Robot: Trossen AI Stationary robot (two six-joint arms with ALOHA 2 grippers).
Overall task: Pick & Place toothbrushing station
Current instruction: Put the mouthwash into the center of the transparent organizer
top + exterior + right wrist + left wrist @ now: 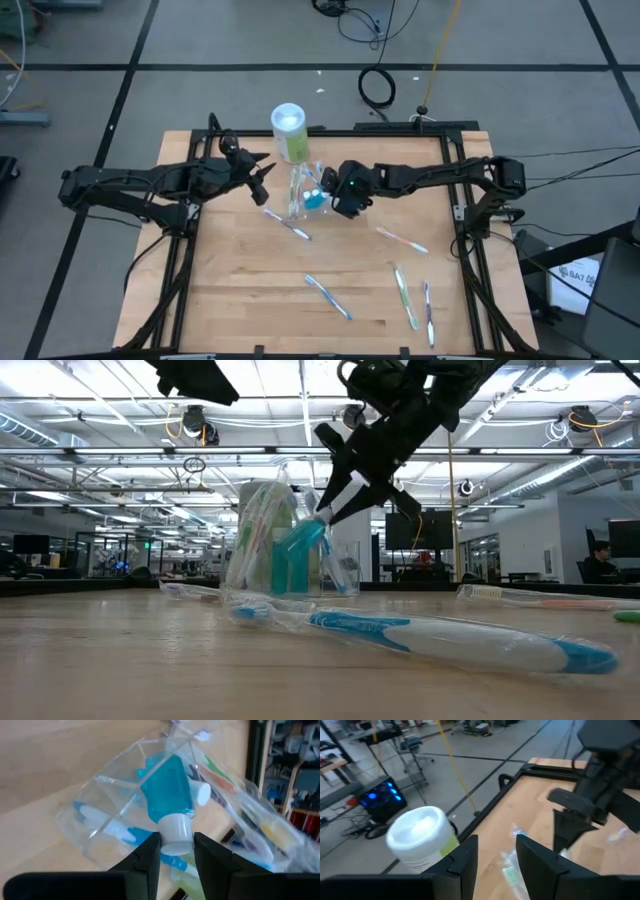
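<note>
Pinching tube [167, 790] (white-capped), right tool [176, 845].

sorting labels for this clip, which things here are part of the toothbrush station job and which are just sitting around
Job:
teal tube, white cap held by right gripper over clear container
loose toothbrushes on the table

Just there:
green-and-white canister
left gripper, open, waiting beside it
</note>
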